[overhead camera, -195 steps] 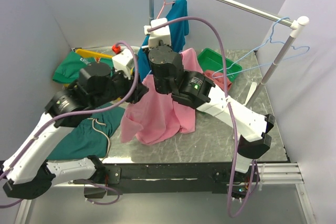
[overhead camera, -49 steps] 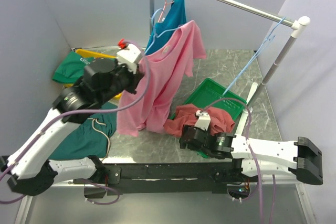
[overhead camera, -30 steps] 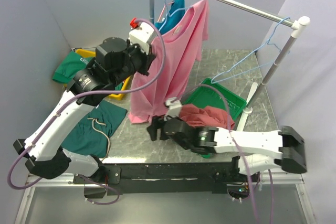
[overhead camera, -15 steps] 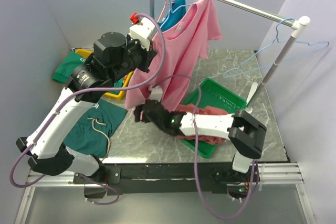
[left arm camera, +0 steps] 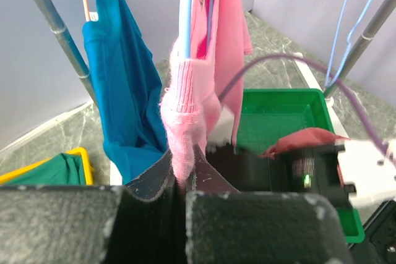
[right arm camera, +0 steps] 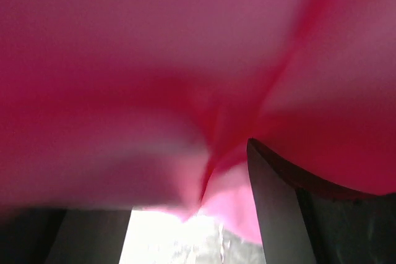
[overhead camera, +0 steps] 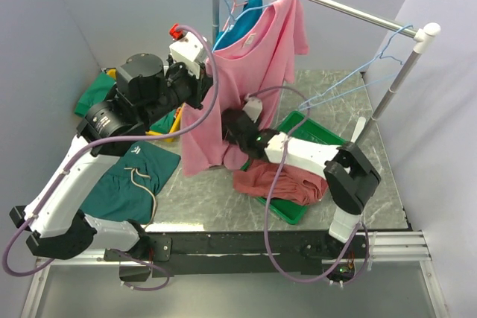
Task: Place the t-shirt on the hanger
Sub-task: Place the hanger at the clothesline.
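Observation:
The pink t-shirt (overhead camera: pixel 250 65) hangs high beside the rail, with the light-blue wire of the hanger (overhead camera: pixel 240 17) showing at its neck. In the left wrist view the hanger (left arm camera: pixel 185 10) runs down into a bunched pink fold (left arm camera: pixel 185 109). My left gripper (overhead camera: pixel 206 83) (left arm camera: pixel 184 177) is shut on that fold at the t-shirt's left shoulder. My right gripper (overhead camera: pixel 233 120) (right arm camera: pixel 192 205) pushes into the lower part of the t-shirt (right arm camera: pixel 185 60). Its fingers (right arm camera: pixel 272 202) stand apart, with pink cloth lying over them and filling that view.
A teal-blue shirt (overhead camera: pixel 250 14) (left arm camera: pixel 117 91) hangs behind on a pink wire hanger. A rose-red garment (overhead camera: pixel 279 176) lies in the green tray (overhead camera: pixel 287 212). Spare blue hangers (overhead camera: pixel 384 53) hang at the rail's right end (overhead camera: pixel 417 35). Green garments (overhead camera: pixel 127 180) lie left.
My right arm came down from high up into the t-shirt's lower part. My left arm shifted slightly up, still holding the cloth.

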`<state>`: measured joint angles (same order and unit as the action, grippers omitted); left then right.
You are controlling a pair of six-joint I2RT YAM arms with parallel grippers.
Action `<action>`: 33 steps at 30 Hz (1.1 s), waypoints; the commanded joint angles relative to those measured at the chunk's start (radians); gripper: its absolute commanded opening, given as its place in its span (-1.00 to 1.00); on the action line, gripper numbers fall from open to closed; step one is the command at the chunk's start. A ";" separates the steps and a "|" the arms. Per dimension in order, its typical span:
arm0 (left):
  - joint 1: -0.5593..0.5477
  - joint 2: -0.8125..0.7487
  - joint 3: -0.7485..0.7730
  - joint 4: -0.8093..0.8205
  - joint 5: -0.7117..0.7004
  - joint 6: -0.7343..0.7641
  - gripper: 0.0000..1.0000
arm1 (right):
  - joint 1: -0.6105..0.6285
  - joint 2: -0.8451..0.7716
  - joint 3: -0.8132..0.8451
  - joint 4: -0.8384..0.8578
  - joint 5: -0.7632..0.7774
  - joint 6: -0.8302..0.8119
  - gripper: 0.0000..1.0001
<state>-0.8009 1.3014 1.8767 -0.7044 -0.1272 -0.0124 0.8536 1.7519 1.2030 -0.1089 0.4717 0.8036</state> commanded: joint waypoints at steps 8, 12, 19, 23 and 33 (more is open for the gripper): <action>0.003 -0.088 -0.129 0.120 0.015 -0.060 -0.98 | -0.068 -0.084 0.037 0.004 -0.018 0.011 0.50; 0.002 -0.093 -0.162 0.108 0.003 -0.058 -0.98 | -0.054 -0.077 0.000 0.029 -0.045 0.006 0.50; 0.008 0.077 -0.013 0.060 -0.032 -0.046 -0.98 | 0.025 -0.135 -0.060 0.083 -0.041 -0.029 0.52; 0.020 0.188 0.122 0.025 -0.028 -0.054 -0.98 | 0.120 -0.181 -0.120 0.106 0.021 -0.060 0.54; 0.063 0.432 0.430 -0.018 0.014 -0.046 -0.98 | 0.314 -0.298 -0.161 0.115 0.076 -0.090 0.56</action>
<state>-0.7567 1.7084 2.1811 -0.7876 -0.1398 -0.0490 1.1053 1.5333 1.0489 -0.0341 0.4816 0.7380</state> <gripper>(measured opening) 0.068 0.775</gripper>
